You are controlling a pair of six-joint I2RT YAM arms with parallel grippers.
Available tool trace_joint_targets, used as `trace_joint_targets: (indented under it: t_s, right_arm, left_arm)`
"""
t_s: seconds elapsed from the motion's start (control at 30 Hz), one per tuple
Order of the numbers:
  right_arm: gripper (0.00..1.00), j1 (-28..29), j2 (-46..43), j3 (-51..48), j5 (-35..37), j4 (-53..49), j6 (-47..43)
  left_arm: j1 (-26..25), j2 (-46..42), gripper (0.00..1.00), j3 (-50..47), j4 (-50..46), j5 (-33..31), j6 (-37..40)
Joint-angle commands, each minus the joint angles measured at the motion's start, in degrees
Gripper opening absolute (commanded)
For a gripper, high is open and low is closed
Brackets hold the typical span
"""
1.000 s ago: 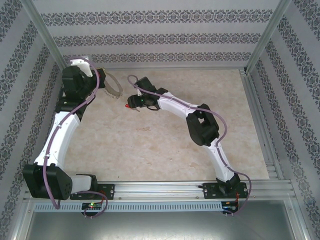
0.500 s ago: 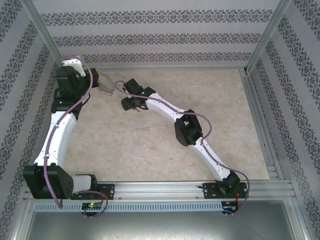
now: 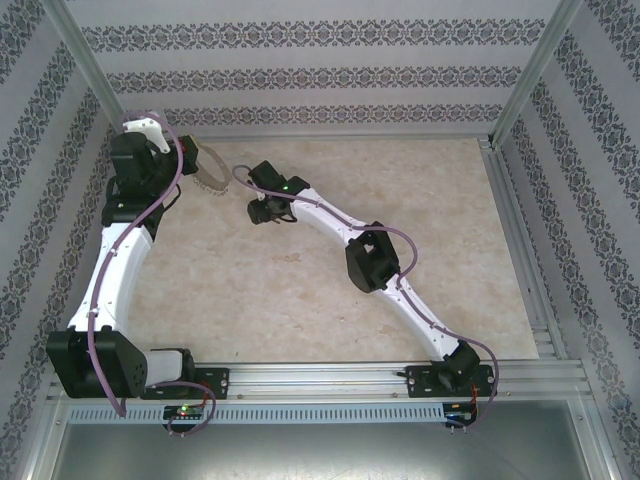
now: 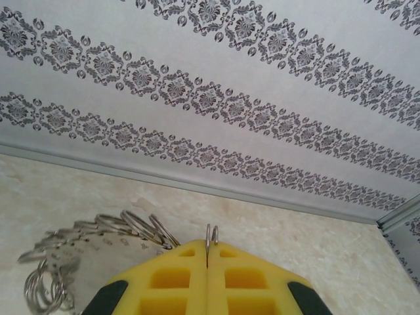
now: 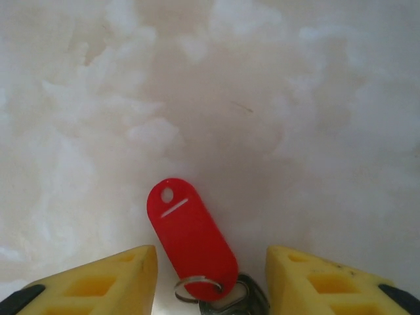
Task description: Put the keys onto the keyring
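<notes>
Between the pads of R pincer [image 5: 210, 257]: keys [image 5: 191, 239], i.e. red tag w/ small split ring [image 5: 197, 287] and dark key head [image 5: 237, 304] at the palm end. Lying flat on table [image 5: 315, 98], by the look of it.
Long axis: roughly along the fingers, tilted a little. Hole end points away from pincer and slightly left; ring end sits back toward palm.
R pincer state: spread, gap showing each side of tag, no pad contact visible.

Left of R pincer and a bit beyond, near but apart (top view): keyring [image 3: 208, 178], w/ fringe of small metal rings.
Holder: L pincer [image 4: 208, 248], pads pressed together, pinching the loop wire, which pokes up at the seam. Rest of fringe fans out to that pincer's left.

Nearer arm to keys: R, directly over them.
Pose, R arm: stretched diagonally across table toward far left, wrist pitched down.
Pose, L arm: reared up in far-left corner, wrist facing back wall [image 4: 262, 98].

Judgement: next move turns on closing squarely across tag's short axis; the tilt may make it swivel.
</notes>
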Motion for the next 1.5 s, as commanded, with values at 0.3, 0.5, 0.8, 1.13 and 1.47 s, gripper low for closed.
trace_joint_targets:
  t_s: [0.3,0.5,0.8,1.13,1.47]
  right_arm:
    - [0.10,-0.02,-5.03,-10.25,1.05,-0.04,-0.24]
    - [0.00,-0.16,-13.21,-22.03,2.36,4.40,-0.13]
    - [0.00,-1.66,-31.40,-47.33,3.97,14.82,2.35]
    - [0.00,-4.96,-55.97,-79.60,6.24,23.25,7.26]
    - [0.00,-5.90,-78.08,-100.75,13.69,20.62,11.76]
  left_arm:
    - [0.81,-2.80,0.00,-2.04,5.05,3.07,-3.28]
    - [0.77,-3.22,0.00,-2.16,5.01,4.08,-3.62]
    - [0.68,-3.01,0.00,-1.77,6.11,8.88,-5.09]
    - [-5.20,-2.50,0.00,-1.24,5.68,14.87,-4.55]
    - [-18.83,-1.54,0.00,-0.37,-0.02,10.86,1.80]
